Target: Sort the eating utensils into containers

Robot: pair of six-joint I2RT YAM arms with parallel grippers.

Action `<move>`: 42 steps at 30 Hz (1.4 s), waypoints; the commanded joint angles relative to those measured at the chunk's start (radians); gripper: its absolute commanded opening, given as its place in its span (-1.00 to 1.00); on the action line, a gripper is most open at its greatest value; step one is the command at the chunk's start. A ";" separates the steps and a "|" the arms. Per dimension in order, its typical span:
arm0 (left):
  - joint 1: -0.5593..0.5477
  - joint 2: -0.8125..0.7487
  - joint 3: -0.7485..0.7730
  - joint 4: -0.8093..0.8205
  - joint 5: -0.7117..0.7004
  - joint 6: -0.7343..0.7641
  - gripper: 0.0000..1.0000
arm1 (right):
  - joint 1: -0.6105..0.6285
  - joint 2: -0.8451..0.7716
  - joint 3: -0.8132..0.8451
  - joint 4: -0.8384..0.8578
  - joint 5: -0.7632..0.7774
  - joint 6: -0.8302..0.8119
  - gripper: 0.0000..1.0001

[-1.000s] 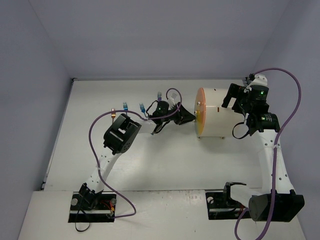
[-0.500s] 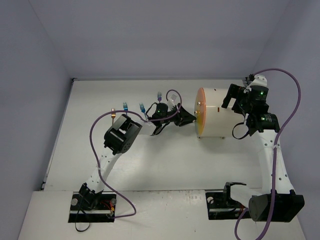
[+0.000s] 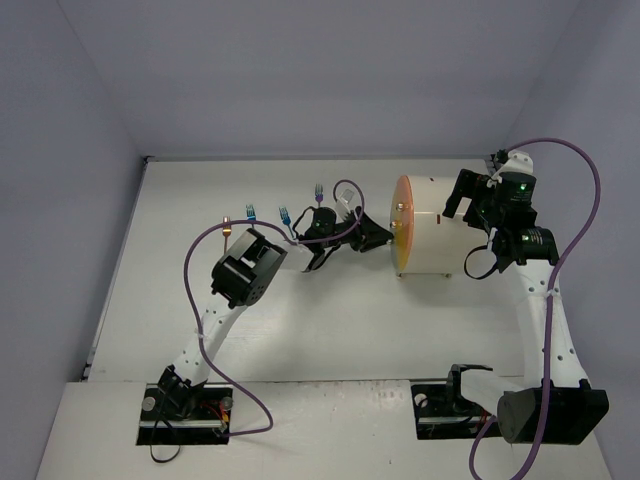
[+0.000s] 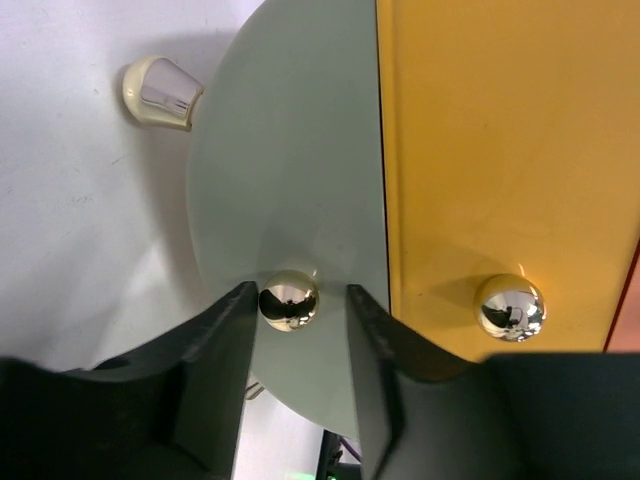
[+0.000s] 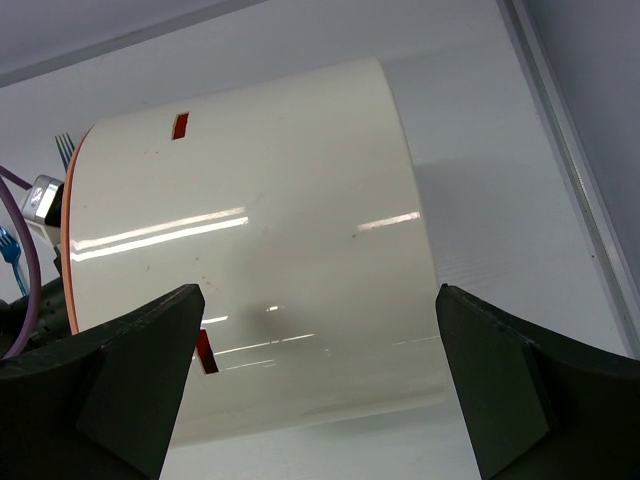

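**Drawer knob bracketed, not gripped; utensils unsorted**

Left gripper (image 3: 378, 238): at the orange front (image 4: 500, 150) of the cabinet (image 3: 440, 225). Fingers (image 4: 215, 350) are part open, one either side of a gold knob (image 4: 288, 300). One finger looks to be at the knob, and a gap shows on the other side. Nothing is held. A second knob (image 4: 510, 305) sits just beside, outside the jaws.

Right gripper (image 5: 318, 295): above the cabinet, jaws spread wide and spanning its white body. Whether they touch it cannot be told. Nothing is held.

Utensils (image 3: 284, 214): four are seen lying on the table (image 3: 300, 320), left of the cabinet and beyond the left arm. No drawer is seen open.

Handling, as assessed:
- **Knob:** it is small, round and polished, so likely to slip. Close squarely on its widest part, or behind it at the stem, and pull straight out.
- **Cabinet:** it looks light and may slide with the pull, so bracing its rear is advisable.
- **Utensils:** they look thin, stiff and light, and lie flat. Take each across the handle near mid-length, fingertips down to the table.
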 commanded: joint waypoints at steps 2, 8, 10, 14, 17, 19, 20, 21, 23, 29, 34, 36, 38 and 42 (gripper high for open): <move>-0.012 -0.029 0.063 0.121 0.018 -0.008 -0.40 | 0.007 -0.018 0.004 0.036 -0.013 0.003 1.00; -0.013 -0.040 0.027 0.142 0.015 -0.003 -0.67 | 0.007 -0.022 0.007 0.036 -0.015 0.002 1.00; -0.011 -0.043 0.011 0.156 0.011 -0.004 -0.80 | 0.007 -0.020 0.007 0.036 -0.015 0.002 1.00; 0.007 -0.061 -0.031 0.176 0.009 0.000 -0.93 | 0.007 -0.022 0.005 0.036 -0.010 -0.002 1.00; 0.035 -0.086 -0.078 0.176 0.010 0.014 -0.94 | 0.007 -0.023 0.003 0.036 0.000 -0.003 1.00; 0.056 -0.104 -0.108 0.173 0.013 0.028 -0.94 | 0.007 -0.022 0.003 0.036 0.002 -0.004 1.00; 0.059 -0.111 -0.112 0.170 0.016 0.029 -0.94 | 0.007 -0.022 0.003 0.036 0.003 -0.004 1.00; 0.069 -0.120 -0.125 0.164 0.020 0.038 -0.94 | 0.007 -0.020 0.003 0.036 0.005 -0.004 1.00; 0.083 -0.131 -0.149 0.154 0.026 0.051 -0.94 | 0.007 -0.016 0.004 0.036 0.008 -0.006 1.00; 0.103 -0.152 -0.192 0.144 0.042 0.062 -0.94 | 0.007 -0.018 0.003 0.036 0.021 -0.006 1.00; 0.119 -0.178 -0.229 0.133 0.048 0.081 -0.94 | 0.007 -0.019 0.003 0.036 0.033 -0.010 1.00; 0.125 -0.191 -0.239 0.114 0.052 0.096 -0.94 | 0.007 -0.017 0.004 0.036 0.033 -0.009 1.00; 0.128 -0.200 -0.250 0.110 0.052 0.106 -0.94 | 0.007 -0.016 0.006 0.036 0.034 -0.012 1.00; 0.145 -0.228 -0.294 0.101 0.047 0.120 -0.94 | 0.007 -0.016 0.006 0.036 0.036 -0.012 1.00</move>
